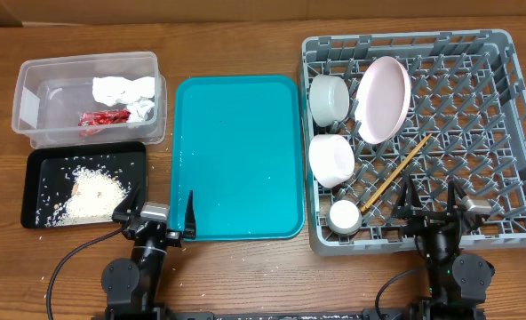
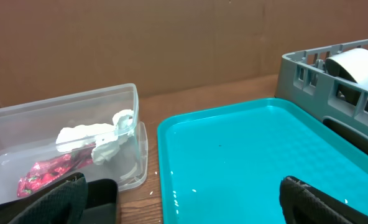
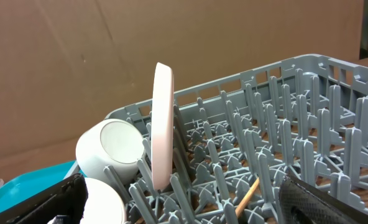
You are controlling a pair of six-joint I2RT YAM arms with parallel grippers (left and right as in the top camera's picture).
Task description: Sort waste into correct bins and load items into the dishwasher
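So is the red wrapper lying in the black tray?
No, the red wrapper lies in the clear tub next to the white napkin, while the black tray holds rice.

Wooden table [image 1: 245, 20] bears clear tub [image 1: 27, 108], black tray [image 1: 48, 160], teal tray [image 1: 236, 160], dish rack [image 1: 423, 37].

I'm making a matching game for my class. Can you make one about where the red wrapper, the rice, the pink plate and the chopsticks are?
Things:
1 red wrapper
2 rice
3 pink plate
4 chopsticks

Places:
A standing on its edge in the grey rack
B in the black tray
C lying slanted in the grey rack
D in the clear tub

Pairs: 1-D, 2-B, 3-A, 4-C
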